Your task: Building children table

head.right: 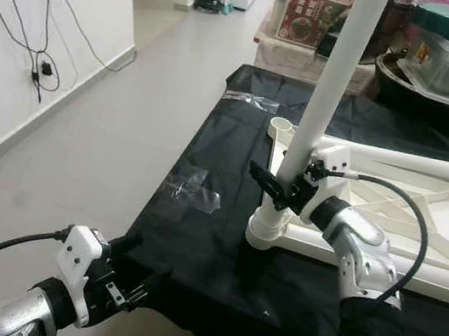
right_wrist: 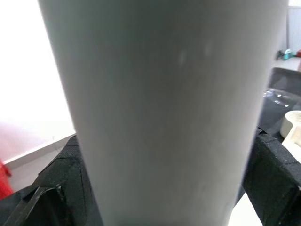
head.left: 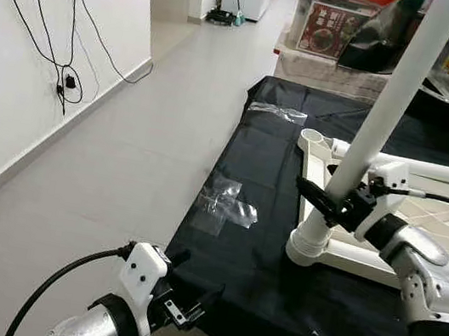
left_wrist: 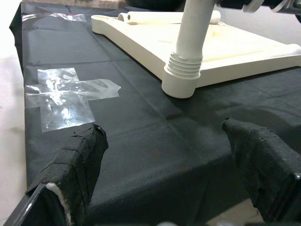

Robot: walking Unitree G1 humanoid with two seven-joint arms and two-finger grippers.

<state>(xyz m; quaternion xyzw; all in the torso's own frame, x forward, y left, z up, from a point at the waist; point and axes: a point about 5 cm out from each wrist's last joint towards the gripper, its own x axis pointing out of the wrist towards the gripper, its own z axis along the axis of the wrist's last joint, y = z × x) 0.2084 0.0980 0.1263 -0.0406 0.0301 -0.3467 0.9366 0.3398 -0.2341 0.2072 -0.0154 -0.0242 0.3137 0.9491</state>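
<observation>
left gripper (head.left: 189, 300): we hold fingers apart at the table's near edge | right gripper (head.left: 333, 201): we clamp the table leg (head.left: 376, 124)

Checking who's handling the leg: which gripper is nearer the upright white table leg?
Right. The right gripper is clamped around the upright table leg just above its socket. The left gripper hovers open at the black cloth's near edge, apart from the leg.

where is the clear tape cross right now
The clear tape cross lies flat on the black cloth near its left edge, left of the white table leg and ahead of the left gripper.
</observation>
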